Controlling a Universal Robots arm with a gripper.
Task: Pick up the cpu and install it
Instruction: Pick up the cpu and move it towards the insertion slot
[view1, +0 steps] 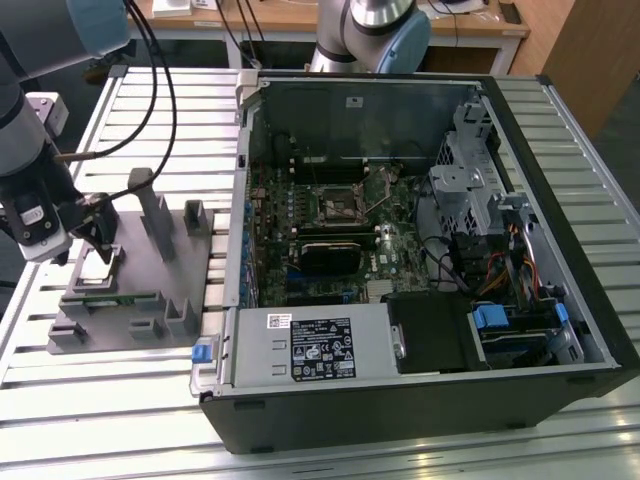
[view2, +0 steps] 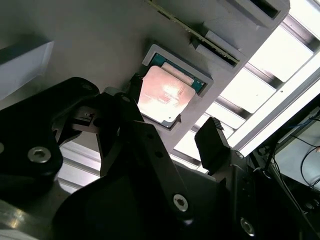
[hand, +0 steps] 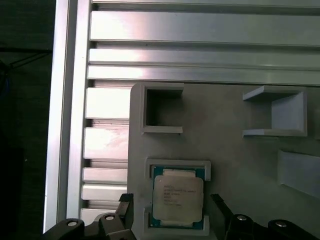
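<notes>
Slatted aluminium table (view1: 100, 440); wooden desk (view1: 300, 14) behind; wooden panel (view1: 590, 50) at exterior view's right.

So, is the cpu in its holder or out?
In: the cpu lies flat in the holder recess, with the open gripper straddling it.

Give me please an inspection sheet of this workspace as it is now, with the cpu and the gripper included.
Surface: slatted aluminium table, carrying a grey fixture plate and an open computer case.
Job's things: cpu lies flat in its nest on the fixture plate; motherboard socket inside the case.
Clutter: green memory stick in the plate.
Grippers: gripper open, one finger on each side of the cpu.
Cables: black cables along the arm; wiring in the case.
Surroundings: wooden desk behind.
</notes>
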